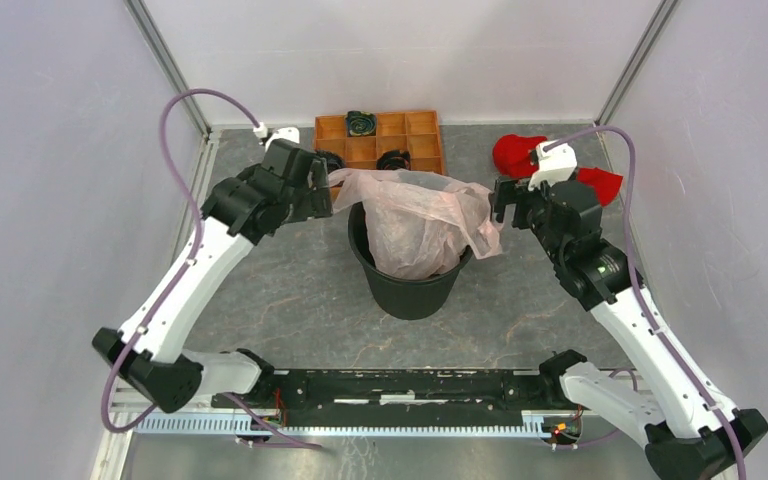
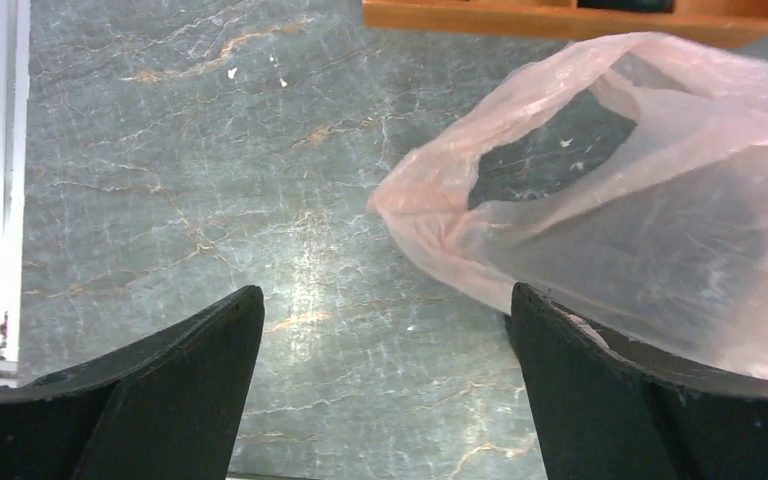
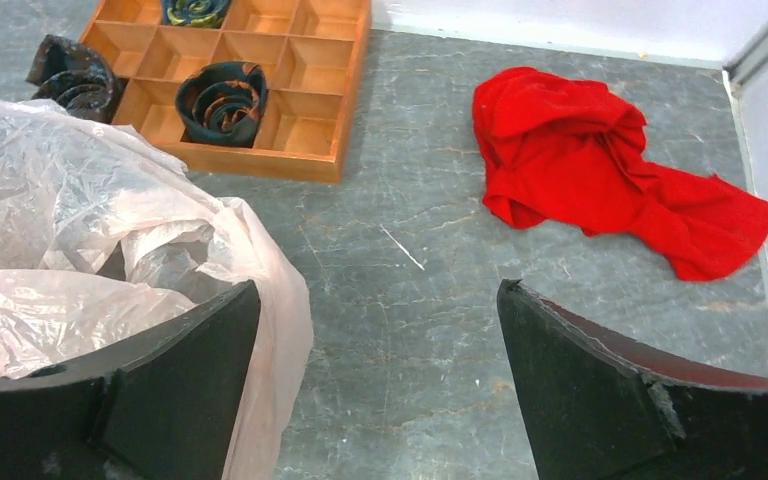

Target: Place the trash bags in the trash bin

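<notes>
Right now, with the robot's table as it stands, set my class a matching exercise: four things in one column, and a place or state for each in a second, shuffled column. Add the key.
Column 1
1. pink trash bag
2. red cloth
3. orange compartment tray
4. left gripper

Column 2
A. open
B. crumpled at the back right
C. partly inside the black bin, its edges hanging over the rim
D. farthest back, behind the bin

Pairs: 1-C, 2-B, 3-D, 4-A

The right gripper (image 3: 377, 290) gapes beside pink bag (image 3: 80, 220), red cloth (image 3: 600, 170) beyond.
</notes>
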Motion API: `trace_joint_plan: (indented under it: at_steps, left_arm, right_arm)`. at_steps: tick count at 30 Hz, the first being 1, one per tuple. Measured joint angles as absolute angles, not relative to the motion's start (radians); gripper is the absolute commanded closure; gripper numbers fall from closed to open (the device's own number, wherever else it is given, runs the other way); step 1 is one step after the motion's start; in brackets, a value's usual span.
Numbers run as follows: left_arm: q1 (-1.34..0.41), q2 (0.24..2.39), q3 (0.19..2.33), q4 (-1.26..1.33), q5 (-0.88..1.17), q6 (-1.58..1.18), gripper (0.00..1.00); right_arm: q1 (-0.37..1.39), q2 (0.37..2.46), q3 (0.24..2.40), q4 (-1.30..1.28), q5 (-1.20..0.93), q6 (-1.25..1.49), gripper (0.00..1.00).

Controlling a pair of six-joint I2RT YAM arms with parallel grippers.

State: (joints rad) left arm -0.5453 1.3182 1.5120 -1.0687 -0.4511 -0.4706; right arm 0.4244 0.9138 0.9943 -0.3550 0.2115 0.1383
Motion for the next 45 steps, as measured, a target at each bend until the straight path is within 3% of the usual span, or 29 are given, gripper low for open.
trace_joint_plan:
  at_steps: [13,22,28,38,42,45]
  left_arm:
    - [-0.450,1.137,1.462,-1.013,-0.371,-0.588,0.00]
    - [-0.078,1.219,1.302,-0.799,0.138,-0.588,0.02]
    - [-0.061,1.246,1.114,-0.635,0.398,-0.619,0.03]
    - [-0.061,1.260,1.089,-0.504,0.484,-0.621,0.08]
    - [-0.061,1.266,1.061,-0.445,0.522,-0.638,0.20]
    - [-0.061,1.272,1.040,-0.411,0.543,-0.656,0.39]
  right_arm:
    - [0.497,0.915,1.062,-0.413,0.218,0.211,0.02]
    - [0.497,0.889,1.072,-0.452,0.037,0.353,0.02]
    - [0.497,0.847,1.084,-0.522,0.023,0.384,0.02]
    - [0.497,0.689,1.039,-0.563,-0.019,0.360,0.02]
    - [0.497,0.634,0.985,-0.555,-0.070,0.351,0.02]
    - [0.497,0.614,0.944,-0.537,-0.079,0.351,0.06]
